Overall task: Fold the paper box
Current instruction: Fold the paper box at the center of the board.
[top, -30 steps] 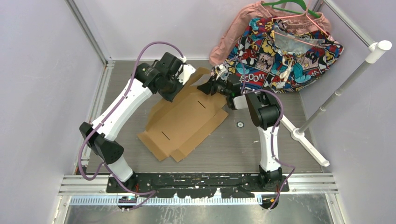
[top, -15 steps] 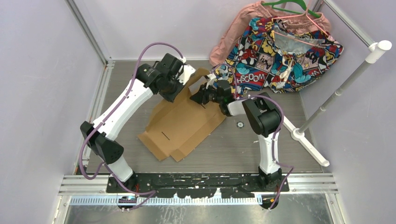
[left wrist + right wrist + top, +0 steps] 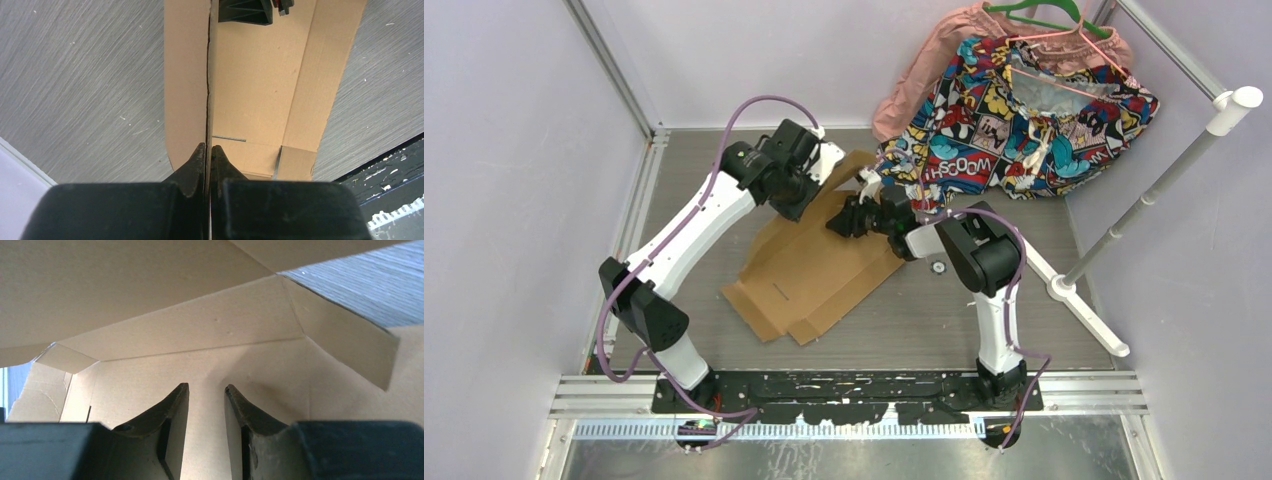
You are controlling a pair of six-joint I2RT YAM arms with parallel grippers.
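The paper box is a flat brown cardboard sheet with flaps and slits, lying mid-table. Its far flap is lifted off the table. My left gripper is shut on that flap's edge. In the left wrist view the flap runs edge-on between the left gripper's fingertips, above the rest of the paper box. My right gripper reaches in low over the sheet, beneath the raised flap. In the right wrist view the right gripper is open with nothing between its fingers. It faces the paper box's inner panel.
A comic-print cloth and a pink garment hang at the back right. A white pole stand slants along the right side. A small round fitting sits on the table by the sheet's right edge.
My right gripper has moved toward my base and down, in over the sheet and under the raised flap, and its jaws have spread slightly. The left gripper keeps its hold and has hardly moved.
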